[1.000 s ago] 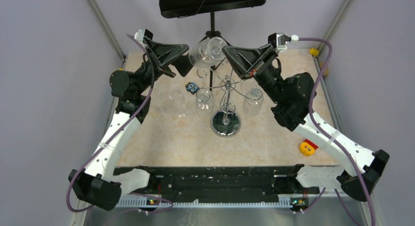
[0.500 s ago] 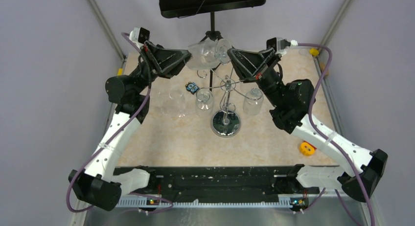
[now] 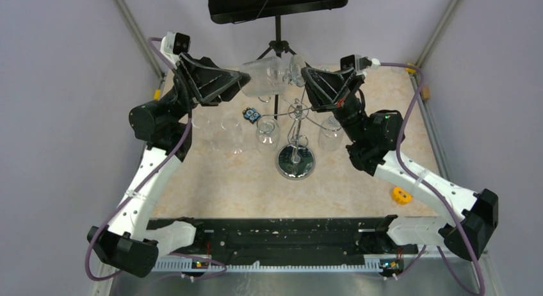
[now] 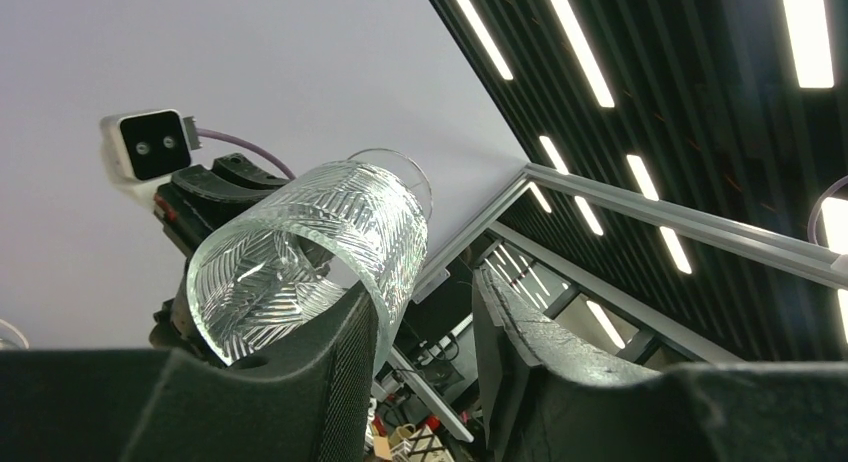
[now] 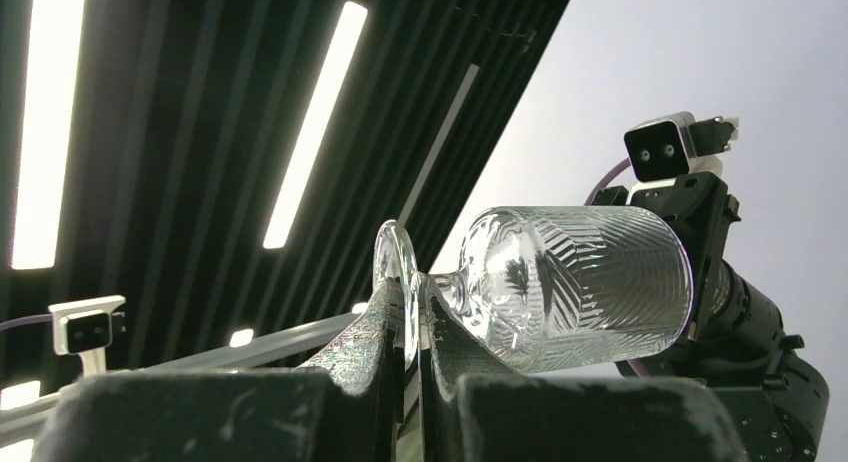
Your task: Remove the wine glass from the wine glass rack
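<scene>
Jaws of the right gripper (image 5: 405, 317) clamp the wine glass (image 5: 585, 282) by its foot; left gripper (image 4: 425, 307) jaws stand parted at its rim.

Black music stand (image 3: 276, 1); yellow toy wheel (image 3: 402, 195)

Two robot arms (image 3: 150, 174) are sharing one surface (image 3: 224, 193). One raised wine glass (image 3: 262, 78) and three lower glasses (image 3: 267, 132) are showing, plus one wine glass rack (image 3: 295, 161), one music stand (image 3: 275, 1), one yellow object (image 3: 402, 195).

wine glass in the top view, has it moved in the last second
Yes. The wine glass has tipped further onto its side: its foot, earlier across the music stand's pole, now lies right of it.
</scene>
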Controlling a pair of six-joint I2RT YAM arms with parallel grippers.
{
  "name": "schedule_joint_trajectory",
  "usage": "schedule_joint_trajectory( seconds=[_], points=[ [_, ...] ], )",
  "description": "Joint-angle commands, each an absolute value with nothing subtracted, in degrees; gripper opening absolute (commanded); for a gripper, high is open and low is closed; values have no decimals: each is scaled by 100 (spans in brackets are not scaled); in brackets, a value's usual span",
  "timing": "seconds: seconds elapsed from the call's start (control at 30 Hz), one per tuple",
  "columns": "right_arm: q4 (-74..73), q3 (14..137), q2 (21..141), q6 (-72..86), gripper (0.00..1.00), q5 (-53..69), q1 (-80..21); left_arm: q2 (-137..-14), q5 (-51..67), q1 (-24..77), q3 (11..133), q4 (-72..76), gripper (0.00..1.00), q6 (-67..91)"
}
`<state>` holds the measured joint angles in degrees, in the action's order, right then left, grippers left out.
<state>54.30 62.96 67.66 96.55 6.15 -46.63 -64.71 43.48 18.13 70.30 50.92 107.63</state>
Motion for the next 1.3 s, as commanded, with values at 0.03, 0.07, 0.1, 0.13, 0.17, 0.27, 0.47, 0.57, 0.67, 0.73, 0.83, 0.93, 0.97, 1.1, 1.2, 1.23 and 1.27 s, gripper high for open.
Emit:
schedule_joint_trajectory(
  seconds=[0.03,0.07,0.1,0.13,0.17,0.27,0.47,0.57,0.67,0.73,0.83,0.93,0.97,1.1,1.2,1.23,1.27],
  points=[
    [6481,6210,7057,10176,0,483,-4651,-6230,4548,1854,7360,5734,43,10857],
    [6445,6228,7089,10220,0,510,-4650,-6238,4556,1858,7365,5746,43,10863],
    [6434,6230,7111,10254,0,526,-4649,-6252,4574,1863,7392,5748,43,10863],
    [6434,6242,7144,10283,0,550,-4654,-6267,4597,1870,7409,5748,43,10863],
    [6405,6256,7186,10328,0,592,-4650,-6284,4617,1877,7423,5748,43,10863],
    [6441,6215,7265,10464,0,598,-4657,-6293,4632,1890,7423,5733,38,10855],
    [6428,6160,7279,10512,0,589,-4650,-6260,4664,1885,7462,5548,21,10665],
    [6400,6147,7269,10482,0,594,-4650,-6236,4692,1890,7497,5345,5,10495],
    [6330,6147,7266,10417,6,614,-4650,-6196,4673,1890,7523,5138,0,10182],
    [6259,6101,7244,10312,22,615,-4646,-6133,4631,1890,7599,5024,0,9742],
    [6128,6037,7146,10194,43,536,-4645,-5991,4596,1895,7817,4186,0,8788],
    [6088,6024,7062,10006,58,519,-4620,-5897,4438,1898,7956,3523,0,8054],
    [6006,6012,7021,9924,62,512,-4608,-5883,4387,1898,7989,3375,0,7897],
    [5300,5996,6718,9464,70,389,-4597,-5894,4128,1898,8198,2801,0,7230],
    [4618,6045,6431,8942,71,236,-4595,-5890,3805,1895,8462,1972,0,6445],
    [4401,6063,6331,8783,71,158,-4589,-5875,3651,1897,8556,1608,0,6108],
    [4166,6087,6215,8641,71,79,-4581,-5857,3452,1892,8646,1174,0,5769]
  ],
)
